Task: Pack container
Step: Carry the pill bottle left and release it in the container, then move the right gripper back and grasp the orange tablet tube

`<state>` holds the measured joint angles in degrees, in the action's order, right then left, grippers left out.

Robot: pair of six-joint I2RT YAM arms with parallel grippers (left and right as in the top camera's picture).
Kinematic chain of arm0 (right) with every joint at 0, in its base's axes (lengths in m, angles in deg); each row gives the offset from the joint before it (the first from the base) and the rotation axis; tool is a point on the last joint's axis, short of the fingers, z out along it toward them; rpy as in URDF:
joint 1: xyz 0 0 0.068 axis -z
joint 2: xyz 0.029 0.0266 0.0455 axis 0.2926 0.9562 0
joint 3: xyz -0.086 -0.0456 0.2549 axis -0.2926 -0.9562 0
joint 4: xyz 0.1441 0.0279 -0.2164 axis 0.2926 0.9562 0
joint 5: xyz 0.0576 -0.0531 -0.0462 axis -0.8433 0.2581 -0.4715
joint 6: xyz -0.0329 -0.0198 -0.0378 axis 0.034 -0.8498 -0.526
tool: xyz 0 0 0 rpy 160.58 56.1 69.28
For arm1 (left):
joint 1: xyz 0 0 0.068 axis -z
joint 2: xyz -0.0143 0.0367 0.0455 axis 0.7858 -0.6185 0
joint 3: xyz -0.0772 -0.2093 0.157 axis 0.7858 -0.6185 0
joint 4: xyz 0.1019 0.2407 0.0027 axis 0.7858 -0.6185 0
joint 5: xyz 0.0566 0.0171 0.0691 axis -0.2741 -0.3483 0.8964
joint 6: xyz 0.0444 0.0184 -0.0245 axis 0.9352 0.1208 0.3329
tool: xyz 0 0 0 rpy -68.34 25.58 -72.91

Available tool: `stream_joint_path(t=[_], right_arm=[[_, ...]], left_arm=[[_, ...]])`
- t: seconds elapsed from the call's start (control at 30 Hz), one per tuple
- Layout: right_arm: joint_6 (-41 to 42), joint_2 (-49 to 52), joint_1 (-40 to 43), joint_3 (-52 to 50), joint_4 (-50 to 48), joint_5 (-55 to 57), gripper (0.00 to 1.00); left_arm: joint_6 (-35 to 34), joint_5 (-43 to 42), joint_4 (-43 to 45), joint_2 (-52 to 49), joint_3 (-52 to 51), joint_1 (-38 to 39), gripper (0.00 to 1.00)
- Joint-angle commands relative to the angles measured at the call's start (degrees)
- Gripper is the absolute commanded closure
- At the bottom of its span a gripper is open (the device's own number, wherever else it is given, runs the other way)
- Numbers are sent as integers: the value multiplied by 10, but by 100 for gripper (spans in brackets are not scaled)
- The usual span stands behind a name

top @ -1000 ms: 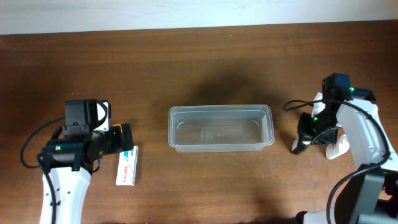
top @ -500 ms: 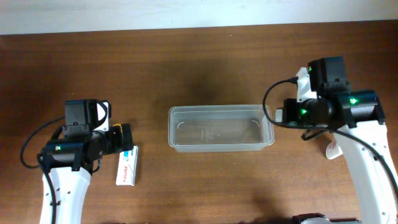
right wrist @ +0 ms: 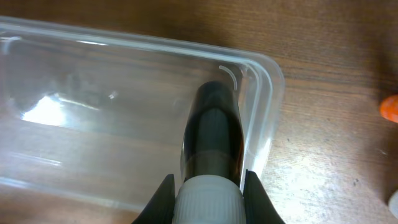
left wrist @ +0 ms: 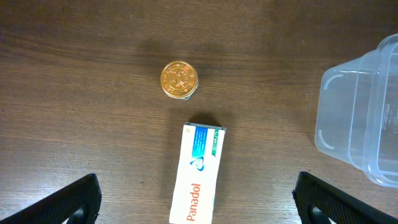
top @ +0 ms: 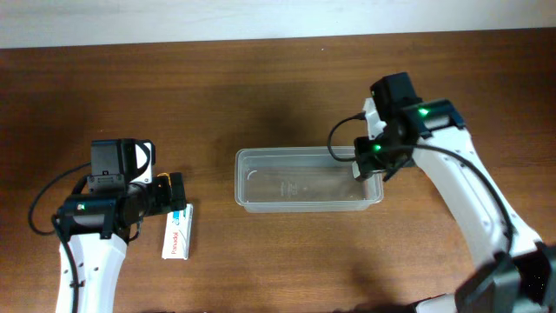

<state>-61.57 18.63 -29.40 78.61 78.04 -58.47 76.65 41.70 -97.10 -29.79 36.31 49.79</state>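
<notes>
The right gripper (top: 369, 165) has swung in from beyond the container's (top: 261, 153) right end and now hangs over that end, clamped on a dark, white-capped bottle (right wrist: 211, 134). The first item looks ready to drop into the otherwise bare tub, mid-desk (top: 278, 78). Left of the container, the left gripper (top: 176, 196), spread wide and holding nothing, hovers over a Panadol box (left wrist: 198, 180) and a gold-lidded jar (left wrist: 180, 79). Nothing blocks the drop.

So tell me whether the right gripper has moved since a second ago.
Yes: the right gripper swung left, from right of the container to above its right end, holding a dark bottle.
</notes>
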Motion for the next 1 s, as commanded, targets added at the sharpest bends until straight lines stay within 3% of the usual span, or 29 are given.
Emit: stream_joint_path(t=[0.0,0.23,0.5,0.63,0.73,0.83,0.97], right_arm=[[24,40,-3,1,-7,33,91],[26,97,-4,1,-19,34,89],[18,78,-4,14,0,34,65],[8,41,-3,68,38,44,57],[13,3,4,129,66,83,44],[26,-31,33,174,73,102,26],[39,-54,110,189,75,102,19]], left_arm=[[-5,-6,1,-2,12,1,1],[-5,-7,1,-2,12,1,0],[-5,-6,1,-2,12,1,1],[-5,-6,1,-2,12,1,1],[-5,-6,1,-2,12,1,1],[-5,-6,1,-2,12,1,1],[-5,-6,1,-2,12,1,1]])
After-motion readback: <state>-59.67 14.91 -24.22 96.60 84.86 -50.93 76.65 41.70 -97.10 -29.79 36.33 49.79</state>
